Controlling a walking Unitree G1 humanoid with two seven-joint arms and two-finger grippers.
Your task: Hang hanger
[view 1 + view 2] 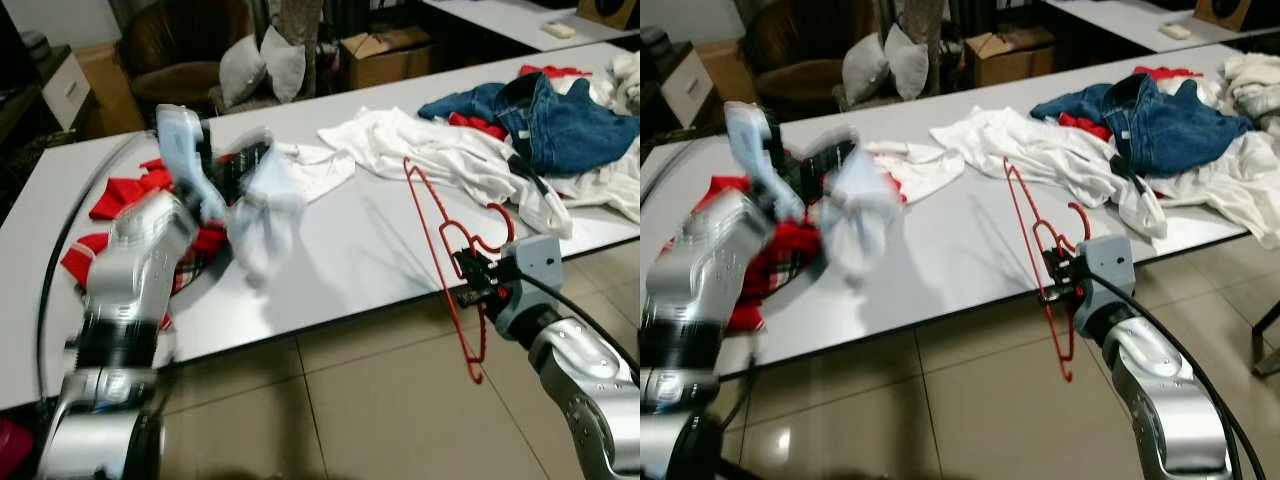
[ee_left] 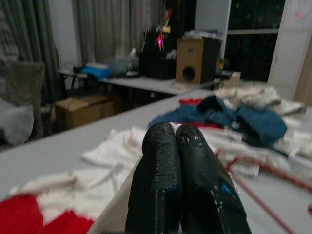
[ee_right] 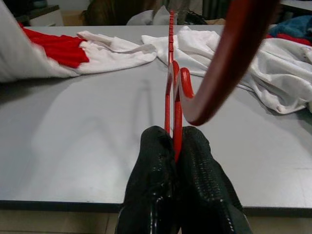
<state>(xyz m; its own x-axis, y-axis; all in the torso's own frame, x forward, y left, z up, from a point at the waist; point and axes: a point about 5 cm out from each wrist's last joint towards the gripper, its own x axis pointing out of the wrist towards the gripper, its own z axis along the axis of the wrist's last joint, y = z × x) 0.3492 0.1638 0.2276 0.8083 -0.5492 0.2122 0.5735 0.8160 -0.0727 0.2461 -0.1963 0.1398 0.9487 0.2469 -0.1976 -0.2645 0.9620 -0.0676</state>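
Grey table (image 1: 330, 270) and tiled floor are seen below — at the table's near edge the right gripper (image 1: 474, 268) is clamped on the red hanger (image 1: 450, 250), held edge-on, long axis running upward and away. The left gripper (image 2: 180, 161), closed, is raised among clothes (image 1: 430, 150).
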